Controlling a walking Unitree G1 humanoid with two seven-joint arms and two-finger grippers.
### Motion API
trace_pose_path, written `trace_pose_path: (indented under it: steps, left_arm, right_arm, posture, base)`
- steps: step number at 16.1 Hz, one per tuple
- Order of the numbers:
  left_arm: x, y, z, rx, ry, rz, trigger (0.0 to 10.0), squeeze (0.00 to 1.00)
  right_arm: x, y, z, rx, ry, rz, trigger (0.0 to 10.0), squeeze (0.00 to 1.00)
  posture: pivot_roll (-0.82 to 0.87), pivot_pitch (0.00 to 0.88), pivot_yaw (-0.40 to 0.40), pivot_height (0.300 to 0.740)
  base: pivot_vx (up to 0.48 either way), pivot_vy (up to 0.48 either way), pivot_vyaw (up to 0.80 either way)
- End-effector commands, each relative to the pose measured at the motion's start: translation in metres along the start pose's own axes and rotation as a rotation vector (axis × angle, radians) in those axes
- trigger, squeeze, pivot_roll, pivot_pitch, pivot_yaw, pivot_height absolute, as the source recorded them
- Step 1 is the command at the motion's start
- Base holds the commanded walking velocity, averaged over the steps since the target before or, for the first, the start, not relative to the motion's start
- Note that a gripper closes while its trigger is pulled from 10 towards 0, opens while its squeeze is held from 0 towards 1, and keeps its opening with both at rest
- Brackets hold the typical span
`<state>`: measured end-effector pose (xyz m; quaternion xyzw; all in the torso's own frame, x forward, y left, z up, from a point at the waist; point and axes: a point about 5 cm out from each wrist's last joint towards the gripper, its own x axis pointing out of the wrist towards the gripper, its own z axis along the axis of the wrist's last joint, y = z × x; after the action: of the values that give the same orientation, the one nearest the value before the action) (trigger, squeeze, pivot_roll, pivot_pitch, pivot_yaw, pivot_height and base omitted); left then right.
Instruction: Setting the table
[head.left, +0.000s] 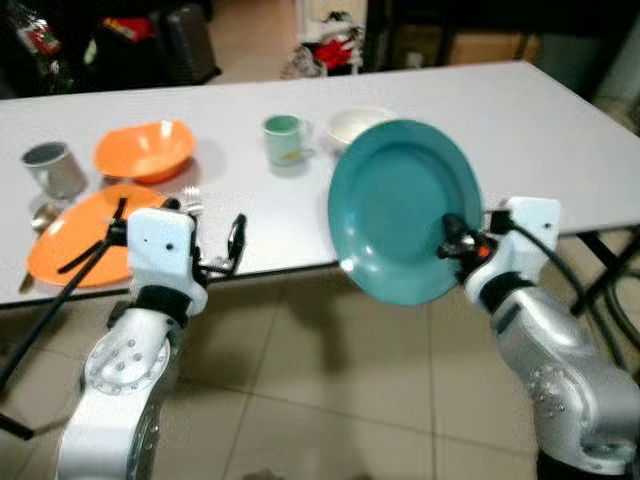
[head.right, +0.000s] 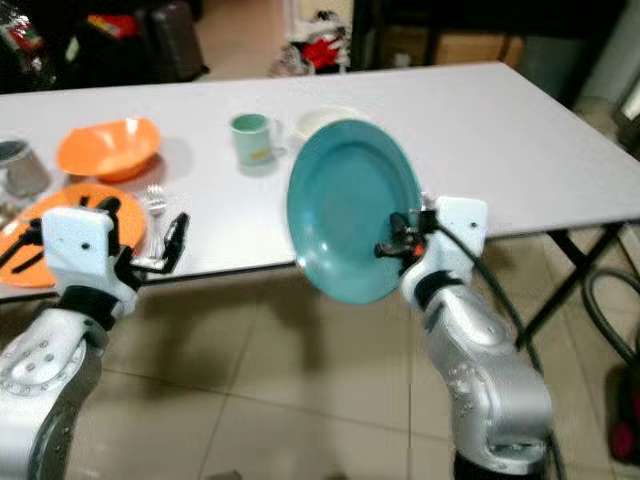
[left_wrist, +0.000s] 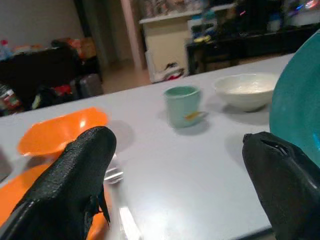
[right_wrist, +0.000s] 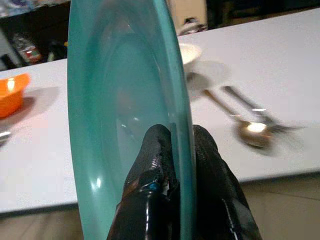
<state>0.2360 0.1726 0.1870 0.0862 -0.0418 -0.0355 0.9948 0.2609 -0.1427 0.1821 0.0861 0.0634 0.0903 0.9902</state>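
A teal plate (head.left: 400, 205) stands on edge in the air just in front of the white table's (head.left: 540, 130) near edge. My right gripper (right_wrist: 181, 145) is shut on its lower right rim, one finger on each face. My left gripper (left_wrist: 180, 150) hovers open and empty at the table's front edge, beside an orange plate (head.left: 80, 235). Further back on the table sit an orange bowl (head.left: 145, 150), a grey mug (head.left: 55, 168), a green cup (head.left: 284, 138) and a white bowl (head.left: 352, 125). A fork (head.left: 190, 197) lies by the orange plate.
A spoon (right_wrist: 255, 131) and another utensil lie on the table's right part. Black table legs (head.left: 600, 270) stand at the right over a tiled floor (head.left: 330, 400). Bags and clutter (head.left: 330, 45) line the room beyond the table.
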Motion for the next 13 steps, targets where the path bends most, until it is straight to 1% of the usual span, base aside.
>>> trace_pose_path:
  steps: [1, 8, 9, 10, 11, 12, 13]
  left_arm:
    - [0.0002, -0.0018, 0.0012, -0.003, -0.001, -0.008, 10.0, 0.0]
    - [0.0001, -0.0022, 0.0005, -0.001, 0.0, -0.015, 10.0, 0.0]
    - [0.0001, -0.0024, 0.0002, -0.001, 0.002, -0.016, 10.0, 0.0]
    - [0.0001, -0.0037, -0.0005, -0.011, 0.005, -0.03, 10.0, 0.0]
    - [0.0001, -0.0044, -0.0008, -0.013, 0.007, -0.036, 10.0, 0.0]
    - [0.0012, -0.0069, -0.0029, -0.003, 0.017, -0.053, 10.0, 0.0]
    - [0.0019, -0.0076, -0.0035, 0.0, 0.019, -0.056, 10.0, 0.0]
  right_arm:
    - [-0.0003, 0.0015, 0.0076, -0.002, -0.031, 0.021, 10.0, 0.0]
    - [-0.0011, 0.0046, 0.0061, 0.028, -0.019, 0.046, 10.0, 0.0]
    - [-0.0014, 0.0052, 0.0058, 0.052, -0.017, 0.048, 10.0, 0.0]
    - [-0.0019, 0.0058, 0.0059, 0.102, -0.016, 0.058, 10.0, 0.0]
    - [-0.002, 0.006, 0.0061, 0.117, -0.015, 0.063, 10.0, 0.0]
    - [-0.0021, 0.0074, 0.0036, 0.189, 0.015, 0.089, 10.0, 0.0]
    - [-0.002, 0.0084, 0.0023, 0.219, 0.03, 0.102, 10.0, 0.0]
  posture:
    - [-0.05, 0.055, 0.02, 0.74]
    - [-0.05, 0.055, 0.023, 0.74]
    - [-0.05, 0.056, 0.026, 0.74]
    - [-0.05, 0.057, 0.029, 0.74]
    - [-0.05, 0.057, 0.029, 0.74]
    - [-0.06, 0.055, 0.034, 0.74]
    - [-0.06, 0.055, 0.034, 0.74]
  base:
    - [0.36, 0.0, 0.0]
    - [0.363, 0.0, 0.0]
    - [0.296, 0.0, 0.0]
    - [0.0, 0.0, 0.0]
    - [0.0, 0.0, 0.0]
    - [0.0, 0.0, 0.0]
    - [0.0, 0.0, 0.0]
